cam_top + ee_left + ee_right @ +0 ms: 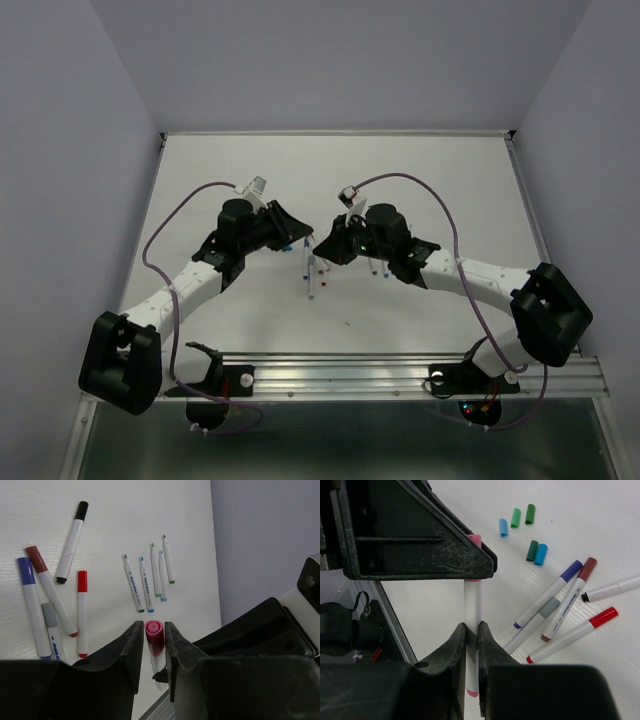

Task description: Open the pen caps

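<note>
Print on barrels of uncapped pens (145,585) is blue, too small to read. Left gripper (153,626) closed on pink cap (154,642); right gripper (472,626) clamps same pen's white barrel (472,595). Barrel mostly hidden in left wrist view. Five loose caps (515,517) on worktop (600,510) nr capped pens (560,605)

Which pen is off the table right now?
The pink-capped pen: the right gripper clamps its barrel and the left gripper pinches its pink cap. All the other pens lie flat on the table.
</note>
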